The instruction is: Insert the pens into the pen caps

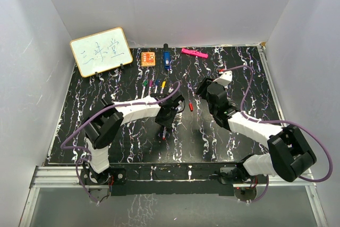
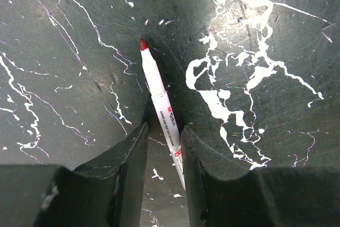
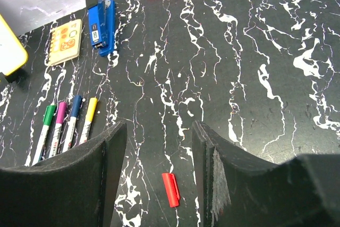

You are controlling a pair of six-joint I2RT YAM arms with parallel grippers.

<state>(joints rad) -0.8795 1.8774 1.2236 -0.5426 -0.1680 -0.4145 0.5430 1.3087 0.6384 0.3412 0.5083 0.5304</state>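
I am straddling the red-tipped pen [image 2: 159, 99] with my left gripper [image 2: 164, 128]. The jaws are standing apart, one on either side of the white barrel, and nothing is clamped yet. The pen is lying flat on the counter [image 2: 64, 51], its bare nib pointing back toward me. To grasp it well, I judge I should be centring the barrel, since it is sitting closer to one pad than the other. I should also be squeezing well behind the nib, so that enough length is sticking out to enter a cap.

Farther up the counter, four other pens [image 3: 66, 123] are lying side by side, apparently capped. To the right, the red cap [image 3: 170, 188] is lying loose on the counter clear of the spread fingers of my right gripper [image 3: 159, 125], which is holding nothing. It should be taking the cap so that the mouth is staying clear.

The pen's rear end is hiding beneath my left gripper, and I cannot tell whether either pad is touching the barrel. I am not making out which end of the cap is open. My right gripper's finger is cutting off the four pens' lower ends.
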